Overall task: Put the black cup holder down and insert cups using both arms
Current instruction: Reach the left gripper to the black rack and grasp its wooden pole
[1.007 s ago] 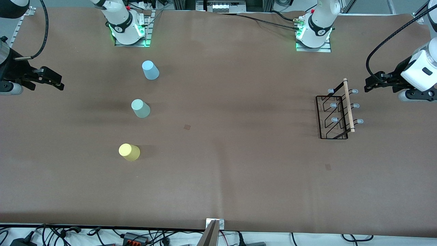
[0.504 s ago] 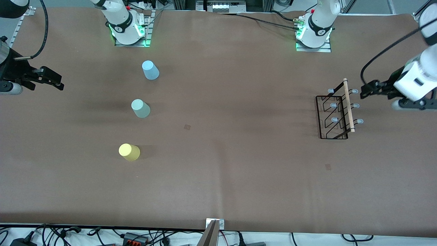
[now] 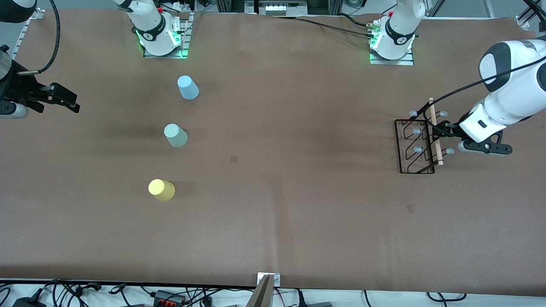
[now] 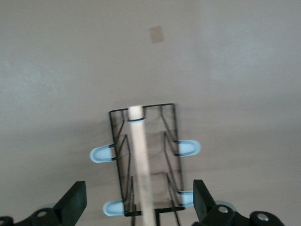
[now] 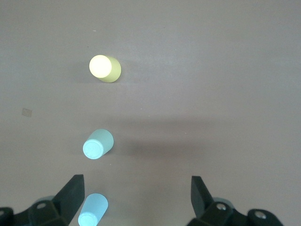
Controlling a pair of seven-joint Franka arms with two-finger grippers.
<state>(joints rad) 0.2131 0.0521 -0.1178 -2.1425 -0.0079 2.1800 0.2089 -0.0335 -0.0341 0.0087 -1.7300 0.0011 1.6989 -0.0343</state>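
While hovering over the light wooden rod handle (image 3: 435, 130) of the black cup holder (image 3: 417, 146), left gripper (image 3: 439, 129) spread wide, fingers (image 4: 74, 203) apart on either side of the rod in the left wrist view, grasping nothing. Black cup holder standing upright on the brown table (image 3: 298, 192) toward the left arm's end, thin wire base rectangular, pegs tipped with grey-blue caps (image 3: 418, 149) sticking out on both sides of the rod. Same rack seen from above in the left wrist view (image 4: 143, 162), rod (image 4: 140, 160) running between the two fingertips, caps (image 4: 102, 154) showing on each side.

Right gripper (image 3: 64, 99) waiting at the right arm's end of the table, up in the air, fingers (image 5: 70, 197) parted and holding nothing. Three cups toward that end, all mouth-down and well apart from one another: light blue cup (image 3: 187, 87) farthest from the front camera, pale green cup (image 3: 175, 135) between the others, yellow cup (image 3: 161, 189) nearest to the front camera. All three also visible in the right wrist view: yellow (image 5: 105, 68), pale green (image 5: 98, 144), light blue (image 5: 92, 209). Cups well apart from the rack, none on a peg.
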